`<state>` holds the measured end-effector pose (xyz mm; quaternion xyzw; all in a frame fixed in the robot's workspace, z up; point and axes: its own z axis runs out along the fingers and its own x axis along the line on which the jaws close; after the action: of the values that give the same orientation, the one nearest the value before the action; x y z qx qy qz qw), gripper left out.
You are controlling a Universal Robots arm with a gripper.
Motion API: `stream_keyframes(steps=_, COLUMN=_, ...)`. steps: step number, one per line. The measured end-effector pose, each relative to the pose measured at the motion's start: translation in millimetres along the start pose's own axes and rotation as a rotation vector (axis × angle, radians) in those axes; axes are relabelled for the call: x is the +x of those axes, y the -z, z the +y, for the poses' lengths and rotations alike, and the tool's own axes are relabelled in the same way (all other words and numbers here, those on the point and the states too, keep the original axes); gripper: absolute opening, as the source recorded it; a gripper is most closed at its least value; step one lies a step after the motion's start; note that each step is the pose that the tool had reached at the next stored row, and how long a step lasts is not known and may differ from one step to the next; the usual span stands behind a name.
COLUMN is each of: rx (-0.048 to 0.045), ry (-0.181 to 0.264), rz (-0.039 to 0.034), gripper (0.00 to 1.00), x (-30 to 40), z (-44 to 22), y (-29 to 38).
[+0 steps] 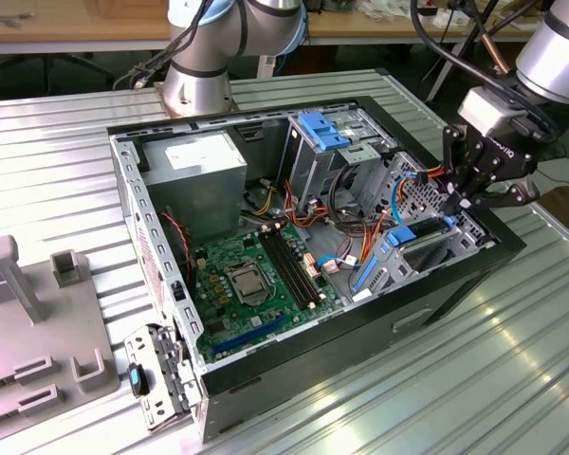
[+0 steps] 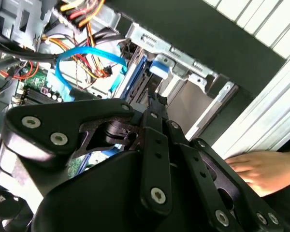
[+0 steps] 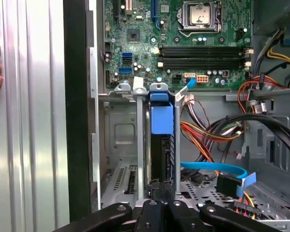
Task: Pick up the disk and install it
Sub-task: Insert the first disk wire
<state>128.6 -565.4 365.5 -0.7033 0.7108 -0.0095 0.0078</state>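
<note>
The disk [image 3: 162, 145] stands on edge in a metal bay slot at the front corner of the open computer case [image 1: 436, 303]. Its blue carrier tab [image 3: 162, 113] points toward the motherboard. In the second wrist view the disk [image 2: 144, 79] lies just beyond my fingertips. My gripper [image 1: 460, 202] hangs over that bay at the exterior view's right, with its fingers [image 2: 157, 140] drawn together into one bar. The tips [image 3: 162, 193] sit at the disk's near end, and I cannot tell whether they touch it.
A person's hand [image 2: 261, 170] rests on the ribbed table beside the case. A blue cable [image 3: 212, 168] and orange and yellow wires lie next to the bay. The tall drive cage with its blue bracket [image 1: 322, 128], the motherboard [image 1: 256, 280] and the power supply [image 1: 194, 161] share the case. A grey fixture [image 1: 38, 332] stands at the exterior view's left.
</note>
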Motion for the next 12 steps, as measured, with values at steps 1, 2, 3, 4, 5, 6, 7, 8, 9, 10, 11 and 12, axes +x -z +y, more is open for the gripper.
stream_keyframes(steps=1, rx=-0.0001, ry=0.000, rz=0.0017, gripper=0.11, x=-1.5, z=-0.4, y=0.1)
stream_keyframes(steps=2, rx=-0.0001, ry=0.000, rz=0.0043, gripper=0.11, x=-4.8, z=-0.4, y=1.0)
stream_keyframes(steps=3, rx=0.0000, ry=0.000, rz=0.0076, gripper=0.11, x=-7.3, z=-0.5, y=3.8)
stream_keyframes(steps=4, rx=0.0001, ry=0.000, rz=0.0116, gripper=0.11, x=-8.9, z=-0.6, y=6.4)
stream_keyframes(steps=5, rx=0.0000, ry=-0.001, rz=0.0122, gripper=0.11, x=-10.0, z=-0.7, y=7.7)
stream_keyframes(steps=6, rx=0.0001, ry=-0.002, rz=0.0123, gripper=0.11, x=-11.0, z=-0.7, y=8.4)
stream_keyframes(steps=7, rx=0.0001, ry=-0.003, rz=0.0129, gripper=0.11, x=-13.9, z=-0.9, y=9.9)
stream_keyframes(steps=8, rx=0.0001, ry=-0.005, rz=0.0134, gripper=0.11, x=-17.1, z=-1.0, y=10.8)
stream_keyframes(steps=9, rx=0.0000, ry=-0.009, rz=0.0141, gripper=0.11, x=-19.2, z=-1.6, y=11.2)
stream_keyframes(steps=10, rx=0.0000, ry=-0.011, rz=0.0145, gripper=0.11, x=-22.1, z=-2.9, y=11.4)
stream_keyframes(steps=11, rx=0.0000, ry=-0.011, rz=0.0143, gripper=0.11, x=-24.6, z=-4.3, y=11.3)
stream_keyframes(steps=12, rx=0.0000, ry=-0.011, rz=0.0144, gripper=0.11, x=-27.5, z=-6.5, y=11.3)
